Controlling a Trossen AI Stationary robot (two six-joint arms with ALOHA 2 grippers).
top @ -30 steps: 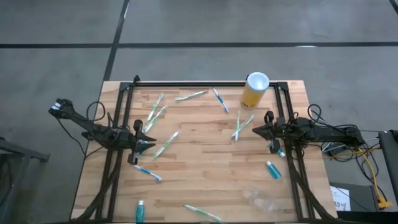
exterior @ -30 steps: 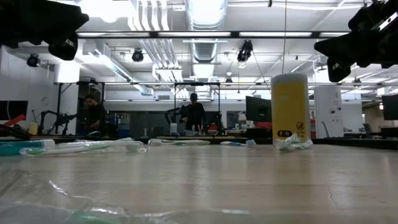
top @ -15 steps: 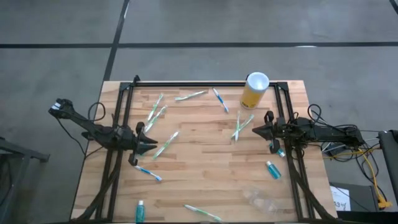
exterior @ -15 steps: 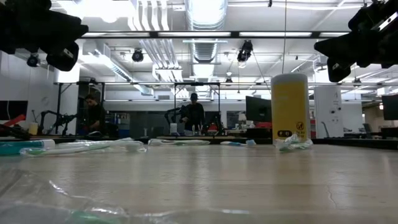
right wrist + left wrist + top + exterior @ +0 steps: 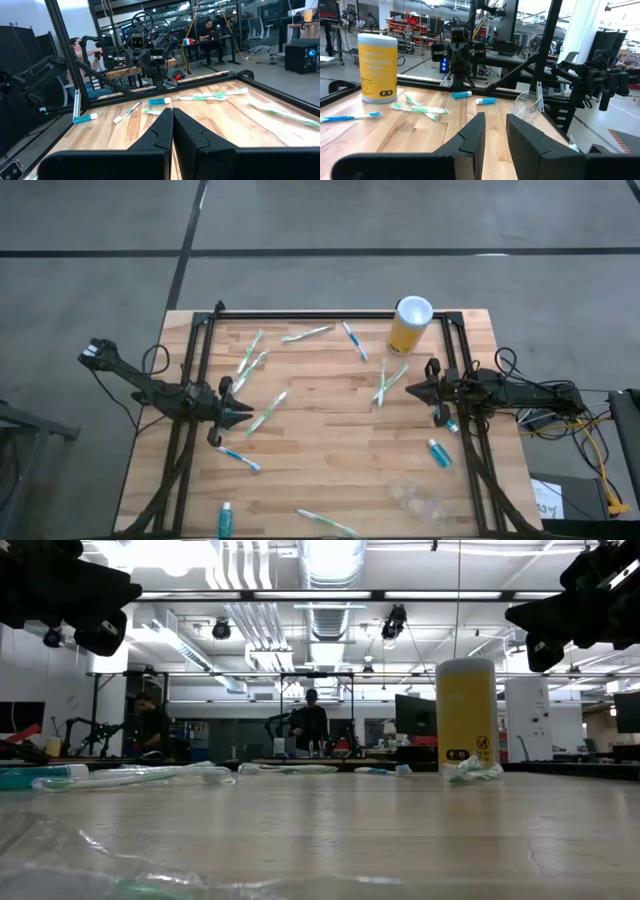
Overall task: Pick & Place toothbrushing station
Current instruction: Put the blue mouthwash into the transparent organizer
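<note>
Several thin toothbrushes lie flat on the wooden table (image 5: 330, 430), among them a white-green one (image 5: 266, 412) just beside my left gripper (image 5: 236, 412) and a crossed pair (image 5: 388, 383) in front of my right gripper (image 5: 408, 389). The clear cup (image 5: 420, 500) lies near the front right. Teal tubes (image 5: 438, 452) (image 5: 226, 520) lie near the front. My left gripper (image 5: 495, 131) hovers level above the table, open by a narrow gap with nothing in it. My right gripper (image 5: 172, 125) hovers level and shut, holding nothing.
A tall yellow cylinder with a white top (image 5: 408, 325) stands at the far right of the table. Black frame rails (image 5: 200, 380) (image 5: 462, 380) run along both sides and the far edge. People stand in the room behind (image 5: 312, 725).
My left gripper has turned a little at its wrist while staying over the same spot; its finger gap looks unchanged. Nothing on the table has moved.
</note>
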